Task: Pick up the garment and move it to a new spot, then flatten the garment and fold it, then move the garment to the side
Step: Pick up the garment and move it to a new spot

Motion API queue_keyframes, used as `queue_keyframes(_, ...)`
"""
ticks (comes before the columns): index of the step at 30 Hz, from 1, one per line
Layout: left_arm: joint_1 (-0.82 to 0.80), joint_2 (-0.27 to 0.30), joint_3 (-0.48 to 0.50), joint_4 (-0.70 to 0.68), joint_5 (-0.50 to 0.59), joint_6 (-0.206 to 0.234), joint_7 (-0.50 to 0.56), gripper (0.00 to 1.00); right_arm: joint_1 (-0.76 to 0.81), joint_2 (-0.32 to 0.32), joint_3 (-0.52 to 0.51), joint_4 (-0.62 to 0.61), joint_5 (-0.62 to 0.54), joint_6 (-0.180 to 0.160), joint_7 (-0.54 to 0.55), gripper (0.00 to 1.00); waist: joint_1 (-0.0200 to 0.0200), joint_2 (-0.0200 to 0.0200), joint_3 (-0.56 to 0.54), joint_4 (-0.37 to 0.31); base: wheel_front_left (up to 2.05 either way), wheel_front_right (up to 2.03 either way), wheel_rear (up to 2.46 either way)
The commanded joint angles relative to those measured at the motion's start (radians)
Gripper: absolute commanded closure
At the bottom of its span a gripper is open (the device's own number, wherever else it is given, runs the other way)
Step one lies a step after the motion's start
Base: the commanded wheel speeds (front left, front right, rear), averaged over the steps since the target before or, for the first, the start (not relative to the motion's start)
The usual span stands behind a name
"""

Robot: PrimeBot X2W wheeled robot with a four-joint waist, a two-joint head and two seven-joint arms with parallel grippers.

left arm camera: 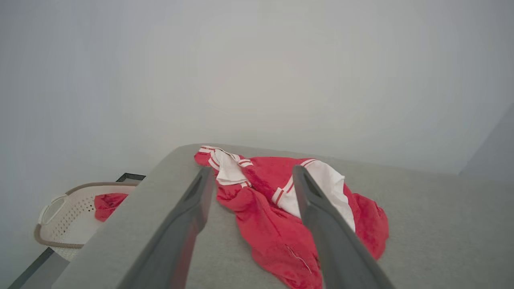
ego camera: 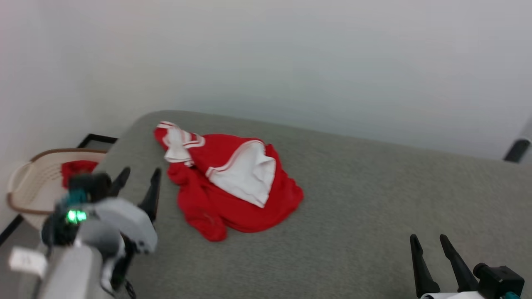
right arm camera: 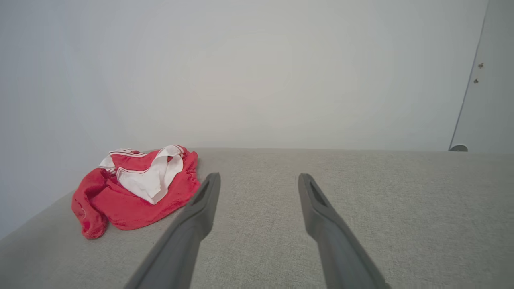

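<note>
Step in hand: the first one, by my judgement, the pick-up; the garment [ego camera: 232,187] lay untouched and in neither gripper's hold
Garment: a crumpled red heap with a white sleeve panel turned up on top and striped trim showing at its far-left end; it lay on the left part of the tabletop [ego camera: 374,199], near the rounded far-left corner; no print could be read in this heap
Left gripper [ego camera: 141,172]: jaws spread wide and empty; it hung just beside the garment's left edge, apart from the cloth; in the left wrist view the heap showed between and beyond the two fingers
Right gripper [ego camera: 428,238]: jaws likewise wide apart with nothing in them; low at the near right, well apart from the garment, over bare tabletop
Next move calls for: probably the left arm going forward and down onto a raised fold, then closing on it; soft jersey likely slips and drags, so a bite through several layers would seem safer than a pinch at the trim
Surface: grey woven cloth, flat and smooth, with plenty of bare room to the right for a new spot
Room: plain pale wall [ego camera: 291,62] close behind; a pale basket [ego camera: 18,178] with a brown rim stood lower at the left, with a small red cloth [ego camera: 77,170] in it
</note>
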Motion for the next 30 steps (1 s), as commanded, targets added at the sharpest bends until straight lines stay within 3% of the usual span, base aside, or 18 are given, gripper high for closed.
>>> queue_keyframes(1, -0.029, 0.026, -0.014, 0.005, -0.025, -0.004, 0.035, 0.00, -0.015, 0.000, 0.004, -0.006, -0.011, 0.001, 0.005, 0.00, -0.0001, -0.0001, 0.047, -0.060, 0.00, 0.00, 0.00)
queue_keyframes(3, -0.096, 0.086, -0.066, 0.031, -0.106, -0.004, 0.150, 0.00, -0.017, 0.000, 0.005, -0.013, -0.014, 0.001, 0.007, 0.00, -0.0001, -0.0001, 0.069, -0.096, 0.00, 0.00, 0.00)
queue_keyframes(9, -0.211, 0.171, -0.118, 0.137, -0.223, -0.003, 0.332, 0.00, -0.028, 0.000, 0.022, -0.020, -0.019, 0.001, 0.016, 0.00, -0.0001, -0.0001, 0.111, -0.178, 0.00, 0.00, 0.00)
queue_keyframes(18, -0.330, 0.240, -0.177, 0.280, -0.296, -0.003, 0.508, 0.00, -0.062, -0.003, 0.033, -0.037, -0.019, 0.001, 0.024, 0.00, -0.0001, -0.0001, 0.188, -0.265, 0.00, 0.00, 0.00)
queue_keyframes(30, -0.502, 0.274, -0.231, 0.482, -0.267, 0.004, 0.644, 0.00, -0.137, -0.009, 0.064, -0.054, -0.003, 0.001, 0.017, 0.00, -0.0001, -0.0001, 0.330, -0.358, 0.00, 0.00, 0.00)
